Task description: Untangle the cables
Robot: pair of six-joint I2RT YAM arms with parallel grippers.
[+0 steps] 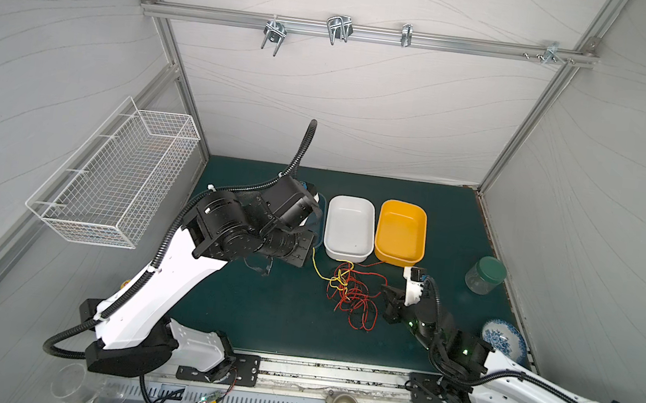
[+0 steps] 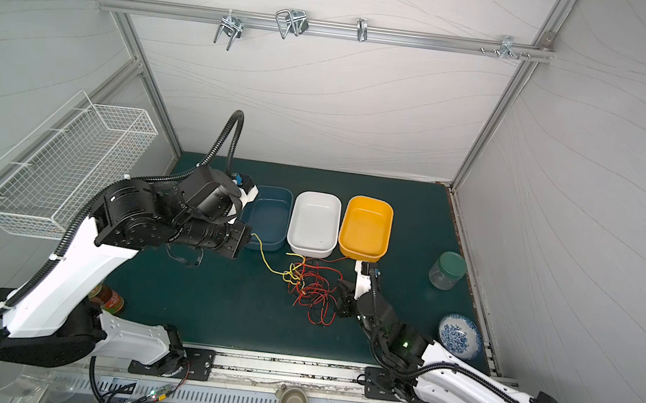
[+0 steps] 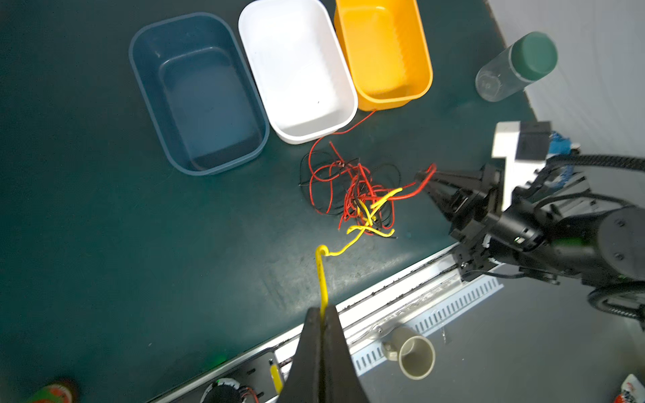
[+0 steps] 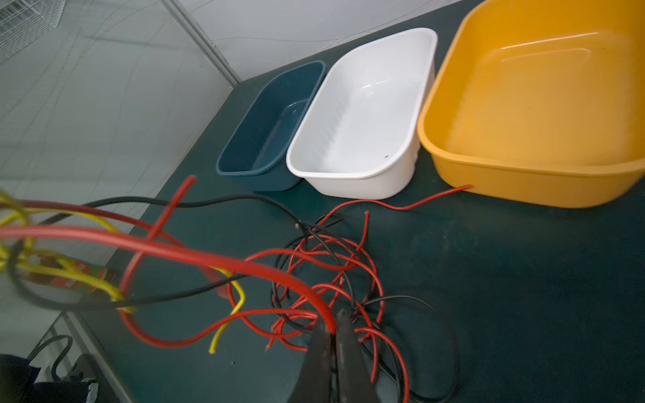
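Pinching the yellow cable (image 3: 322, 279) in the closed left gripper (image 3: 323, 310), raised above the mat (image 1: 256, 320); clamping a red cable (image 4: 272, 271) tight in the right gripper (image 4: 334, 324). Lying knotted between both, the other cables (image 1: 351, 298) — crowding just before the white tray (image 3: 300, 69), with blue tray (image 3: 153, 90) and orange tray (image 3: 384, 52) alongside, one red end reaching the orange wall. Standing well apart — jar (image 1: 486, 275), patterned bowl (image 1: 503, 342).
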